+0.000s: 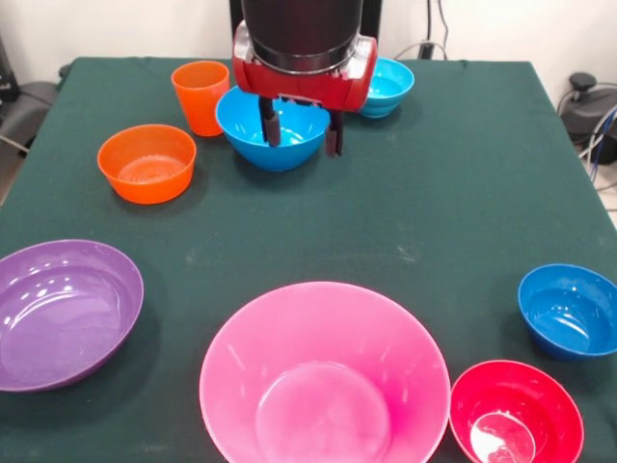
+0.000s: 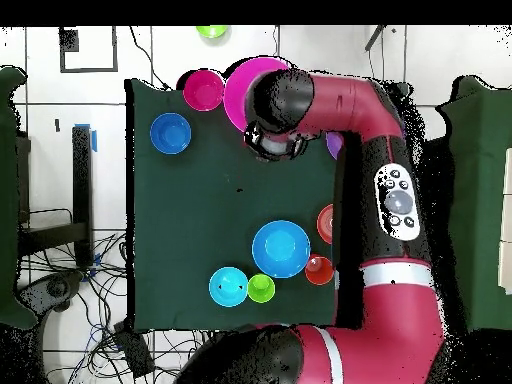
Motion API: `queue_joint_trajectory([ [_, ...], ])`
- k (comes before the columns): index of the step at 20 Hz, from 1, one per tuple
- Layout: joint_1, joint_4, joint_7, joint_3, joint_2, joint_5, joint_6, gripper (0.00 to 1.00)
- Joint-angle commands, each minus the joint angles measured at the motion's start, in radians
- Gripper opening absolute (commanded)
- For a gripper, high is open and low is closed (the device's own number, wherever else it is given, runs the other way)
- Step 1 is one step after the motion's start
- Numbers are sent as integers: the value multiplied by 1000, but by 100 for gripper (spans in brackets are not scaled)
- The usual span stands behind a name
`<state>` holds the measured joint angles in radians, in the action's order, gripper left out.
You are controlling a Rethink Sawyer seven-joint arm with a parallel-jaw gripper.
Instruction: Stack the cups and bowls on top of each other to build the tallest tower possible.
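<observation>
My gripper (image 1: 303,135) hangs high over the table, open and holding nothing. In the front view its fingers (image 1: 273,123) show in front of the large blue bowl (image 1: 273,130) (image 2: 281,248). From overhead the gripper (image 2: 272,140) sits near the pink bowl (image 1: 323,376) (image 2: 255,85). The orange cup (image 1: 201,95) and orange bowl (image 1: 147,162) stand left of the large blue bowl. A small light blue bowl (image 1: 386,87) (image 2: 228,286) is at its right, beside the green cup (image 2: 261,288), which the gripper hides in the front view. All stand apart, unstacked.
The purple bowl (image 1: 63,313) is at the near left. The red bowl (image 1: 516,415) (image 2: 203,90) and a small blue bowl (image 1: 569,311) (image 2: 170,133) are at the near right. A lime green bowl (image 2: 210,32) lies off the table. Green cloth (image 1: 434,193) covers the table.
</observation>
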<state>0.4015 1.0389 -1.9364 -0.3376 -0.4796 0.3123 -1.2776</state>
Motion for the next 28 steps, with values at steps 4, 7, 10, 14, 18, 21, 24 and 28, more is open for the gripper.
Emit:
queue_joint_trajectory([
  [4,-30,-253,343,-103,142,105,-106,100],
  [7,-25,-226,343,-97,137,103,-61,100],
  [10,-19,-213,348,-99,142,107,-26,100],
  [14,5,-159,399,-120,153,124,123,100],
  [18,35,-97,495,-155,159,162,331,100],
  [21,48,-81,491,-160,176,166,379,100],
  [24,53,-80,487,-160,184,155,382,100],
  [28,58,-71,490,-154,192,142,402,100],
])
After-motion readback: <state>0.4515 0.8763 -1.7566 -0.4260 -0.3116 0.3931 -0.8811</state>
